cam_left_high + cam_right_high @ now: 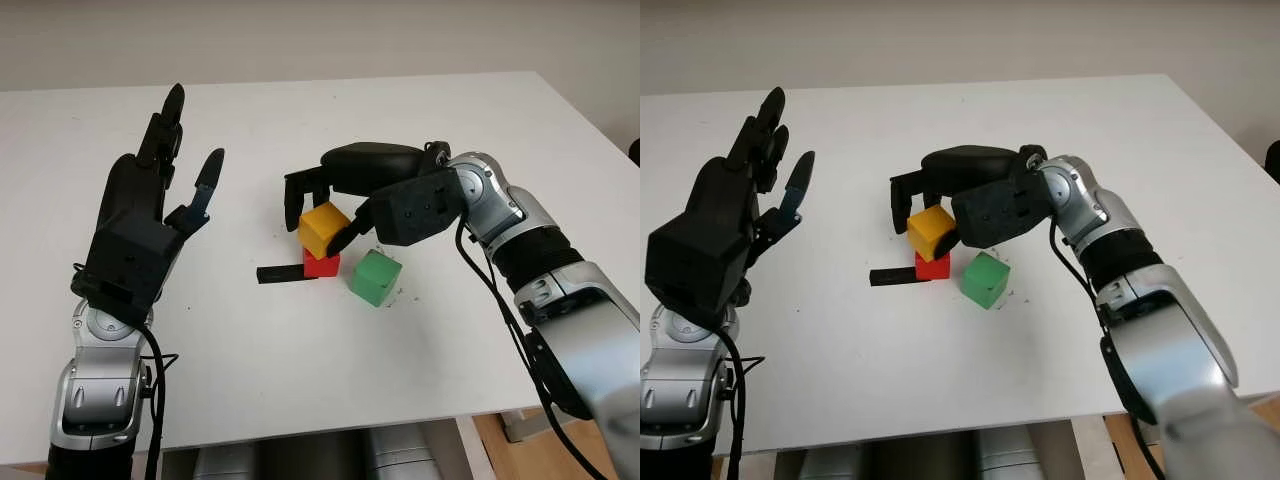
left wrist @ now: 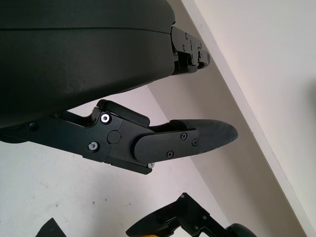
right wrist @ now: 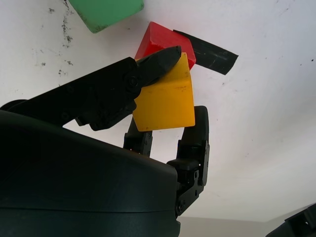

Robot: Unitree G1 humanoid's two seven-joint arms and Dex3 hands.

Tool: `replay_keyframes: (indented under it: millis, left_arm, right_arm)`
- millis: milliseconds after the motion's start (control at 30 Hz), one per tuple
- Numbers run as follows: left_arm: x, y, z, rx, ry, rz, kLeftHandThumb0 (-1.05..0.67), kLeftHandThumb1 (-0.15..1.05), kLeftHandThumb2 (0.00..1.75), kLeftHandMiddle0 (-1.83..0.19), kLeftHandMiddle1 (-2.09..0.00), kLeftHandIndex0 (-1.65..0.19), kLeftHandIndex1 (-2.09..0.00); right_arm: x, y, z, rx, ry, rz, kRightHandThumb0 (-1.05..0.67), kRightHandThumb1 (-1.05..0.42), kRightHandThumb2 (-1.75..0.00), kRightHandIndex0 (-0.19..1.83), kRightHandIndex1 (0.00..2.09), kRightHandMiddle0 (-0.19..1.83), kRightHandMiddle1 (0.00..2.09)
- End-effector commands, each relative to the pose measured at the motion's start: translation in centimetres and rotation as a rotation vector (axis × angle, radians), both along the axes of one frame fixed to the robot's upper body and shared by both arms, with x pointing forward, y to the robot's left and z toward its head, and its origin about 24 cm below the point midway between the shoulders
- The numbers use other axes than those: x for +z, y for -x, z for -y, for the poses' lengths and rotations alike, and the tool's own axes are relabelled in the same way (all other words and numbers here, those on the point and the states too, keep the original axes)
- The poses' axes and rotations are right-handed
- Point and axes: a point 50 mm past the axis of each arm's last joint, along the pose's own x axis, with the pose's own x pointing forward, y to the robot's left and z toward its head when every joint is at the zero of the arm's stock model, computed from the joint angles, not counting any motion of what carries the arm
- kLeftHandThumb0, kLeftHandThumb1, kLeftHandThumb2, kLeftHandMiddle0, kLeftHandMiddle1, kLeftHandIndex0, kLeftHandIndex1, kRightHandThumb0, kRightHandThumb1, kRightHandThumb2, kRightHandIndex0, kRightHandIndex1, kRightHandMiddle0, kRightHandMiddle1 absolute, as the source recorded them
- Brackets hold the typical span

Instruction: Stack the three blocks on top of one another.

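Fingers (image 3: pixel 158 64) of the right hand (image 1: pixel 340 215) pinch the yellow block (image 1: pixel 323 229) by opposite faces, holding it tilted on the red block (image 1: pixel 321 264). The green block (image 1: pixel 376 277) sits just beside them on the table (image 1: pixel 300 380), near a black strip (image 1: pixel 280 274). The blocks look light, rigid and smooth (likely to slip), so flat side faces seem the best hold. The left hand (image 1: pixel 140 230) is open, raised well apart.
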Motion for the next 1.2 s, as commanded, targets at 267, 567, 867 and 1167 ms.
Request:
replay_keyframes:
  millis: [267,567,867,1167]
  left_arm:
    - [0.4,0.3,0.1,-0.001,-0.001,0.018,-0.62,1.05,0.52,-0.12,-0.05,-0.09,-0.06]
    - [0.3,0.3,0.2,0.0,0.008,0.014,-0.62,1.05,0.51,-0.12,-0.06,-0.09,-0.07]
    - [0.3,0.3,0.1,0.002,0.012,0.011,-0.62,1.05,0.51,-0.12,-0.05,-0.09,-0.07]
    - [0.2,0.3,0.0,0.006,-0.004,0.02,-0.63,1.05,0.52,-0.14,-0.06,-0.1,-0.07]
  right_arm:
    - [0.2,0.2,-0.2,0.008,0.0,0.022,-0.39,-0.89,-0.05,0.2,0.78,0.31,0.55]
    - [0.3,0.3,-0.1,0.028,-0.01,0.016,-0.42,-0.88,-0.05,0.2,0.82,0.31,0.54]
    - [1.0,0.2,0.2,0.031,-0.033,-0.012,-0.5,-0.84,-0.05,0.1,0.85,0.25,0.59]
    - [6.1,0.4,2.9,-0.03,-0.141,0.021,-0.64,-0.84,-0.06,0.06,0.34,0.12,0.35]
